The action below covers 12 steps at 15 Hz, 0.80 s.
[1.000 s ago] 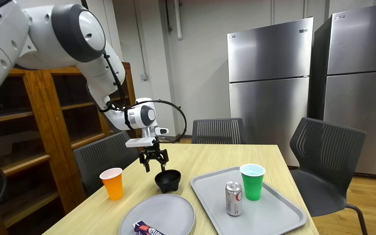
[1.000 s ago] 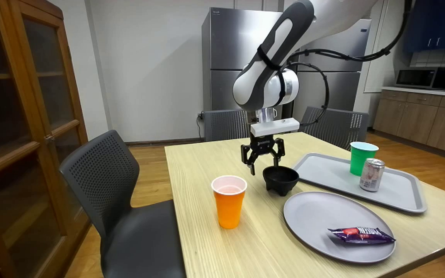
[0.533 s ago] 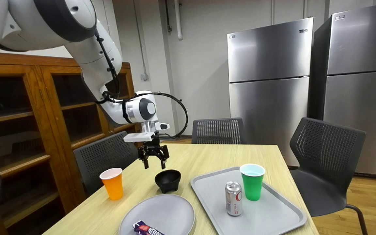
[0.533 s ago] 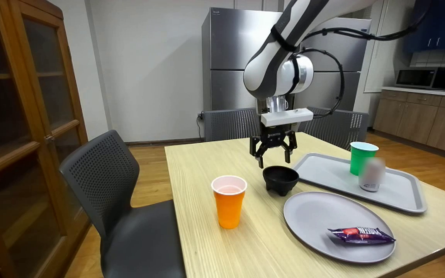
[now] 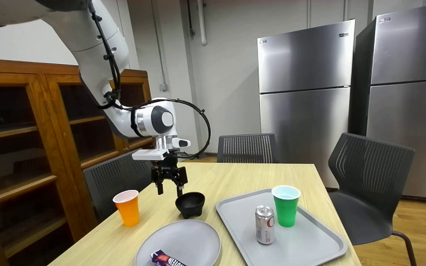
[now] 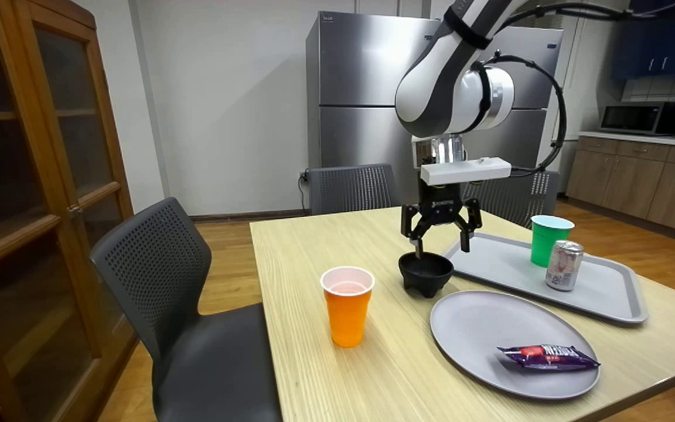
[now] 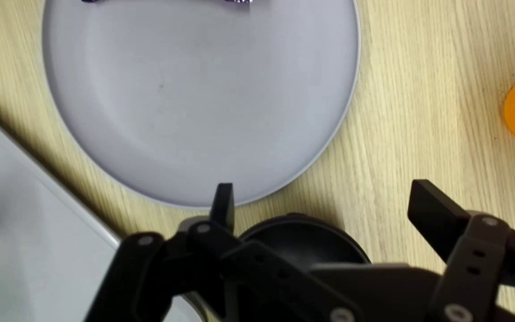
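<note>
My gripper (image 6: 442, 250) hangs open over the table, its fingertips wide apart and nothing between them in the wrist view. Nearest to it stands a small black footed bowl (image 6: 425, 275), upright on the wood. In the wrist view the bowl (image 7: 302, 241) lies partly hidden behind the gripper's linkage, closer to the left finger. One fingertip overlaps the bowl's far rim in an exterior view; whether it touches, I cannot tell. A grey plate (image 7: 204, 103) lies beside the bowl, bearing a purple wrapped bar (image 6: 548, 357). An orange cup (image 5: 128, 210) stands on the bowl's other side.
A grey tray (image 5: 231, 214) carries a silver can (image 5: 264, 225) and a green cup (image 5: 286, 208). Chairs (image 6: 156, 275) surround the table, with a wooden cabinet (image 5: 46, 122) behind the arm. Steel refrigerators (image 5: 305, 96) stand at the back.
The gripper has lifted a little from the bowl, then shifted rightward in an exterior view and slightly leftward in the opposite picture. Its fingers have stayed apart. Bowl, cups, can and plate have not moved.
</note>
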Motion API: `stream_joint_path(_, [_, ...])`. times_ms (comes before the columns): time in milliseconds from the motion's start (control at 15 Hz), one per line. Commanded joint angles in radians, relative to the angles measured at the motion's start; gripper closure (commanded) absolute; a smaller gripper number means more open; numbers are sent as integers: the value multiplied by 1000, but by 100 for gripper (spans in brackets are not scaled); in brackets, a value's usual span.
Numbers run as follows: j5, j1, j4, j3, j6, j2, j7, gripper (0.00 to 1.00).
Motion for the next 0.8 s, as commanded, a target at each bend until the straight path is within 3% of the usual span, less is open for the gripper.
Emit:
stream_joint_path(0, [14, -6, -150, 1, 45, -124, 70, 0])
stream_joint_path(267, [-39, -3, -266, -16, 99, -205, 112, 0])
stream_joint_path(333, [-13, -12, -175, 0, 61, -125, 82, 0])
stream_joint_path(733, [-19, -16, -235, -5, 80, -173, 83, 0])
